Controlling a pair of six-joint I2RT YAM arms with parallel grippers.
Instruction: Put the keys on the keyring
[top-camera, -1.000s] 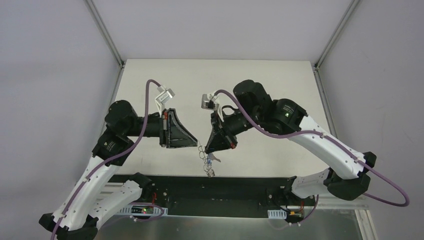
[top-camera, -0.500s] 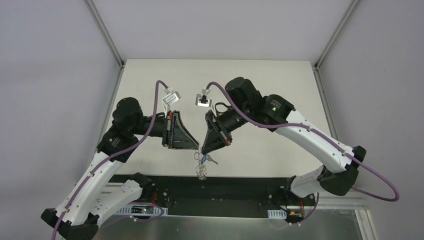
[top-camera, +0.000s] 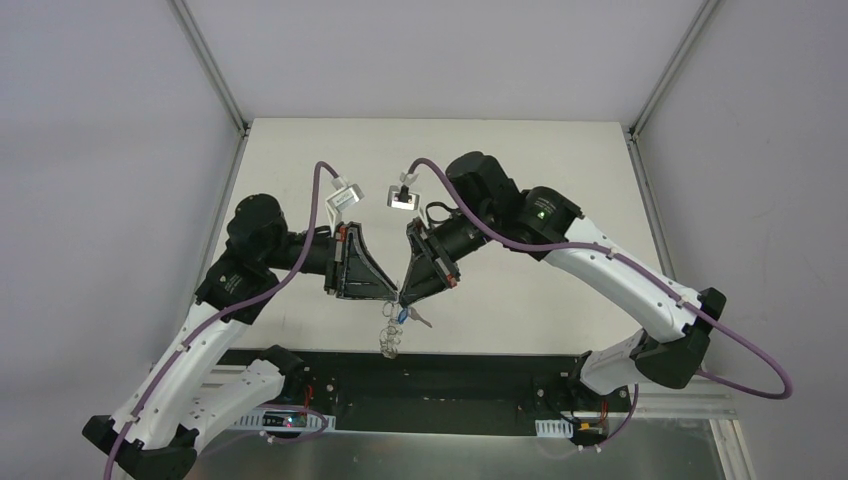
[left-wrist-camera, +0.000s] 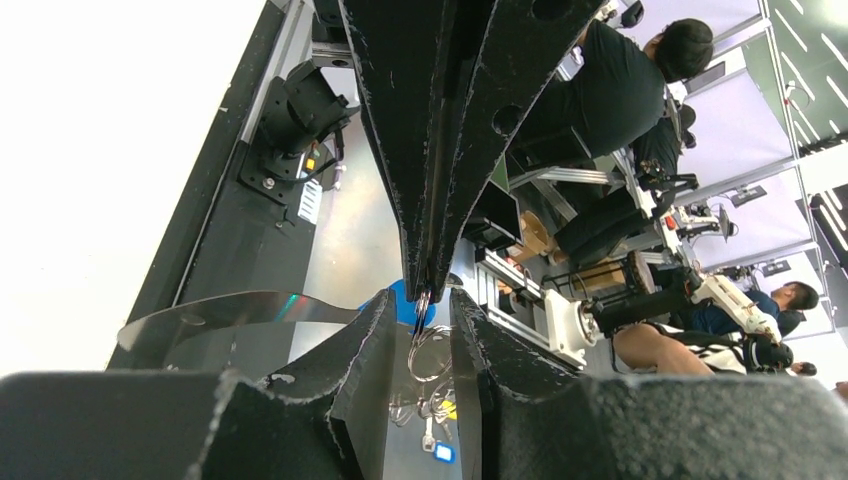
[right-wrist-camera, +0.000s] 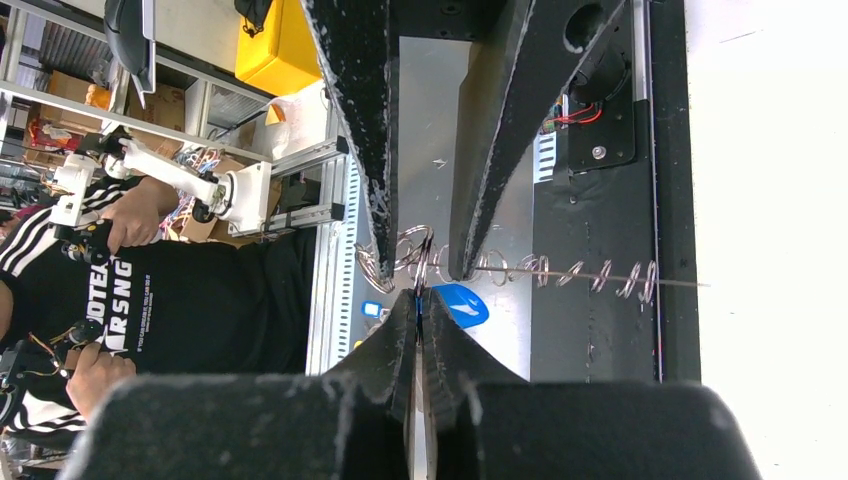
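The right arm has swung a little to the left since a second ago. The dangling metal has travelled with it, and the spot where the two tools meet still sits over the near part of the pale table (top-camera: 540, 170). The left gripper (top-camera: 393, 295) and the right gripper (top-camera: 403, 300) point at one another, tips almost touching, raised off the tabletop. Below them hangs the large thin silvery wire keyring (top-camera: 389, 338), its rim lined with many small metal loops; it is carried in the air, not resting on the table. The right gripper's black fingers (right-wrist-camera: 400, 350) are pressed fully together, pinching what looks like one small loop at the top of the keyring — the tip is too crowded to be sure which strand. The left gripper's jaws stand a narrow way apart, and its black fingers (left-wrist-camera: 365, 345) straddle the right gripper's tip and the upper loops; no pad plainly presses the wire. The tiny bright-blue key (right-wrist-camera: 462, 303) with its pale silvery end hangs among the loops just beside the right gripper's tip — in the top view, directly under both tips.
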